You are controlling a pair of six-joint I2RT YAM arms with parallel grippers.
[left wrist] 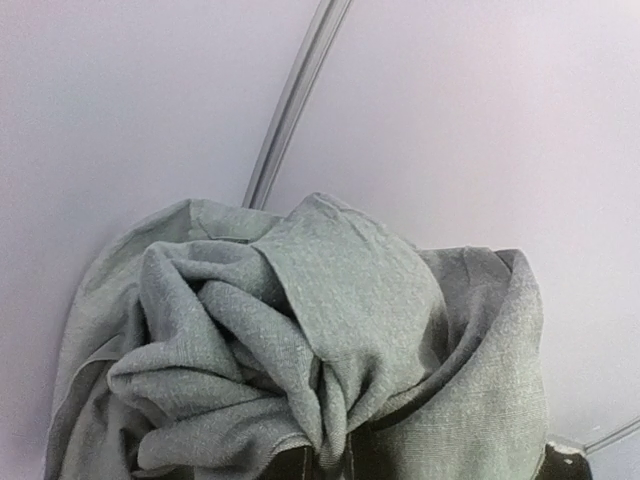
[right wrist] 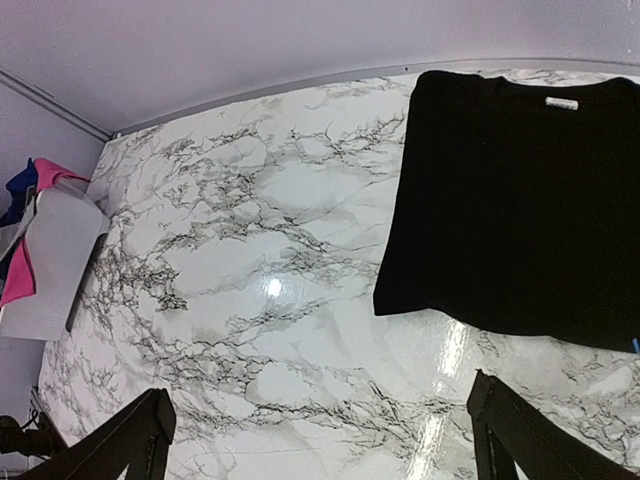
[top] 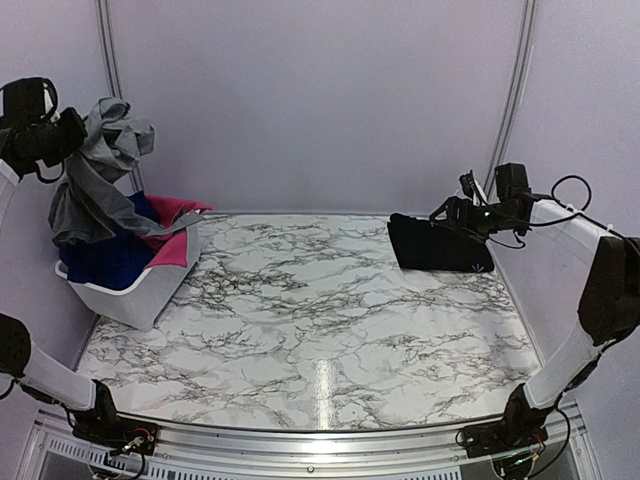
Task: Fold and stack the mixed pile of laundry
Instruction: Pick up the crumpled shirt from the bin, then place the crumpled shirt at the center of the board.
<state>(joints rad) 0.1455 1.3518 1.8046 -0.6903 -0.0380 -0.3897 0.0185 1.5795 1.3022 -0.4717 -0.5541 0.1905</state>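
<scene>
Top external view shows the left hand (top: 72, 135) in the upper left of the frame, clenched on a bunch of the grey collared shirt (top: 100, 170). The shirt hangs from it down to the white basket (top: 130, 300) below. It is held that high, I judge, so that its tail can come free of the rest of the pile before it goes to the tabletop (top: 330, 310) for folding. Inside the basket lie a royal blue piece (top: 110, 258) and a hot-pink piece (top: 172, 238), the pink draped over the rim toward mid-frame. At the right of the frame a black garment (top: 440, 245) lies flat and squared on the tabletop, apparently folded as the start of the stack. The right hand (right wrist: 320, 400) hovers above it, released, jaws wide, holding nothing.
</scene>
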